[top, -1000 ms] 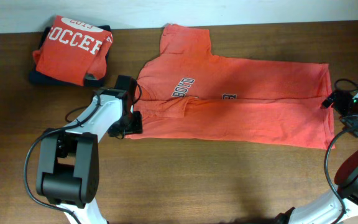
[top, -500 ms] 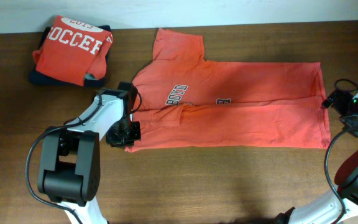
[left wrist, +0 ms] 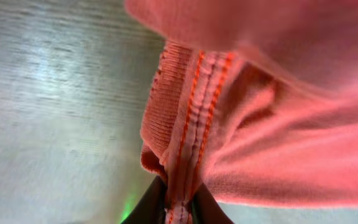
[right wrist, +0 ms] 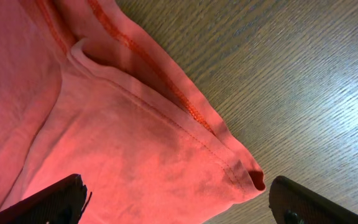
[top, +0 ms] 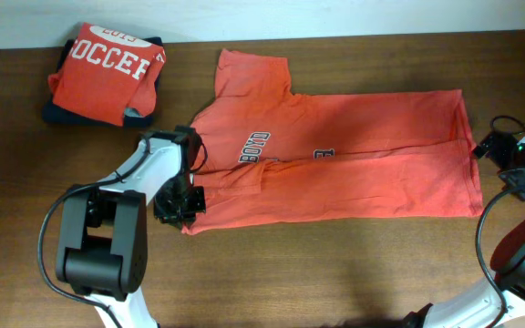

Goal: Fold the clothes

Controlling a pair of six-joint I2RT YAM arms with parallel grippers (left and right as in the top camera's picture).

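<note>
An orange-red T-shirt [top: 354,155] lies spread across the wooden table [top: 290,264], with dark lettering near its middle and one sleeve pointing to the back. My left gripper [top: 182,206] is at its front left corner, shut on a stitched hem. In the left wrist view the dark fingers [left wrist: 151,202] pinch that hem [left wrist: 188,143] at the gripper [left wrist: 179,210]. My right gripper [top: 499,159] is open beside the shirt's right edge. In the right wrist view a hem corner [right wrist: 244,171] lies between the spread fingertips [right wrist: 306,202] of the gripper [right wrist: 179,205].
A folded orange "SOCCER" shirt [top: 108,64] rests on a dark folded garment [top: 71,114] at the back left. Black cables [top: 504,123] run by the right arm. A pale wall [top: 335,18] borders the table's far edge.
My left gripper has shut on the shirt's corner and moved toward the front, dragging the shirt with it. The right arm has stayed in place, open.
</note>
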